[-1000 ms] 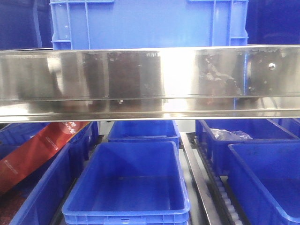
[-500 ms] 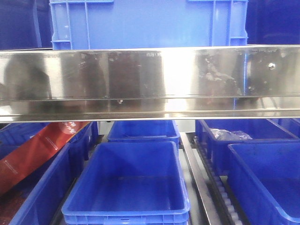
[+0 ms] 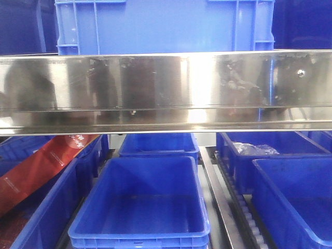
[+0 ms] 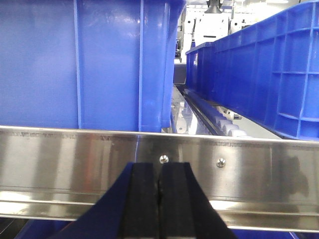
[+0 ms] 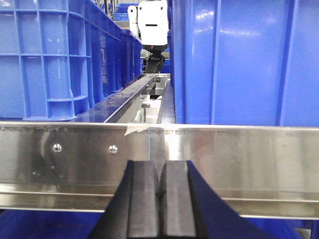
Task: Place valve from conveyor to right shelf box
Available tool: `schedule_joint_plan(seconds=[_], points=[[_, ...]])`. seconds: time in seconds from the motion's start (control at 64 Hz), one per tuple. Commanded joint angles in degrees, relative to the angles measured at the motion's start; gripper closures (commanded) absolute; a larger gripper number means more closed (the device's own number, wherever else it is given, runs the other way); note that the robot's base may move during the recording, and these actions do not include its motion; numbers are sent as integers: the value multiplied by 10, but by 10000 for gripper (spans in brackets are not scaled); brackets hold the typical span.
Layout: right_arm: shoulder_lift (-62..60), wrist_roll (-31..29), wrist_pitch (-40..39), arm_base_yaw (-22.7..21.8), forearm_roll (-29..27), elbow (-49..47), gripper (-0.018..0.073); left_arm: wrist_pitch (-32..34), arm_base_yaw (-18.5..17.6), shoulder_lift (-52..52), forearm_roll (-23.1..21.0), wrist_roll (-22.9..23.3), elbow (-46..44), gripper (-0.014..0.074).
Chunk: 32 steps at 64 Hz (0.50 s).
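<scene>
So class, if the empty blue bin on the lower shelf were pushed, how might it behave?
The empty blue bin looks like rigid moulded plastic, so probably stiff and light. Its wide base suggests sliding rather than tipping. Neighbouring bins sit close, so it would likely bump them sideways.

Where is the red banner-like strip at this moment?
The red strip shows only in the front-facing view, at lower left below the steel shelf rail, lying slanted across the left blue bins, beside the empty centre bin.
</scene>
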<state>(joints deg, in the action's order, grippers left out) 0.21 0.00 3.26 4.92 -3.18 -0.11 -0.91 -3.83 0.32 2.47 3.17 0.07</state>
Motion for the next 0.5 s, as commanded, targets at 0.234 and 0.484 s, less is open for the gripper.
schedule_joint_plan(seconds=[0.234, 0.484], points=[[-2, 0, -12, -2, -1, 1, 721, 14, 1, -3, -3, -1, -1, 708], [-2, 0, -12, -2, -1, 1, 721, 14, 1, -3, -3, -1, -1, 708]])
